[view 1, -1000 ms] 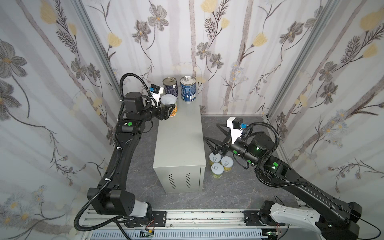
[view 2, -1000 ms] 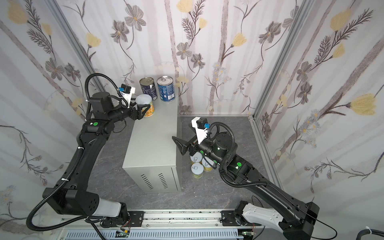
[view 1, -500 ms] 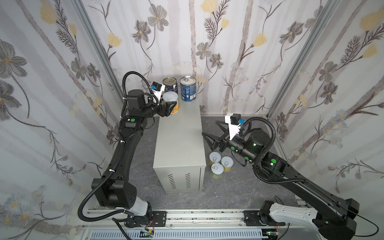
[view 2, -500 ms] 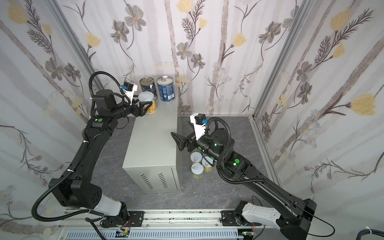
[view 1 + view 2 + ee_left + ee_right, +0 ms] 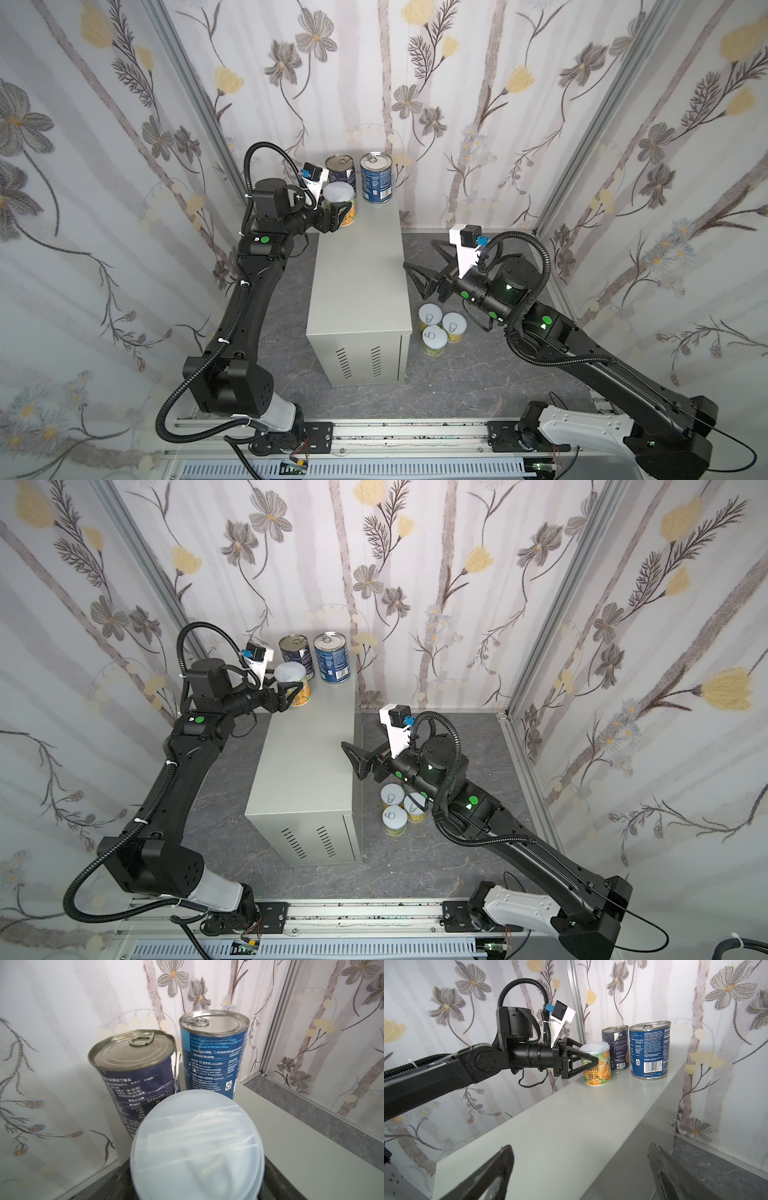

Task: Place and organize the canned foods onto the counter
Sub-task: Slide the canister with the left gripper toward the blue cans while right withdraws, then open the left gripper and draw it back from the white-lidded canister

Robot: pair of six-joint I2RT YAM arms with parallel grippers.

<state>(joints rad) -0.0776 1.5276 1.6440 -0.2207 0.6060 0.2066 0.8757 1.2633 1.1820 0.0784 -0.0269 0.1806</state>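
Observation:
My left gripper (image 5: pixel 342 209) is shut on a short can with a yellow-green peach label and a white lid (image 5: pixel 339 193) (image 5: pixel 291 674) (image 5: pixel 195 1147) (image 5: pixel 598 1064). The can is upright at the far left of the counter top (image 5: pixel 357 282) (image 5: pixel 307 771) (image 5: pixel 571 1126) and seems to rest on it. Right behind it stand two taller blue cans (image 5: pixel 340 168) (image 5: pixel 376 178) (image 5: pixel 135 1076) (image 5: pixel 214 1059). My right gripper (image 5: pixel 419 253) (image 5: pixel 579 1157) is open and empty at the counter's right edge. Below it three short cans (image 5: pixel 430 313) (image 5: pixel 454 326) (image 5: pixel 434 338) stand on the floor.
The counter's vent slots (image 5: pixel 359 361) face the rail at the front. Flowered walls close in behind and on both sides, with the blue cans close to the back wall. Dark marbled floor (image 5: pixel 457 382) surrounds the counter.
My left gripper has carried the peach can a little farther back, close to the blue cans. My right gripper has barely moved and is still at the counter's right edge.

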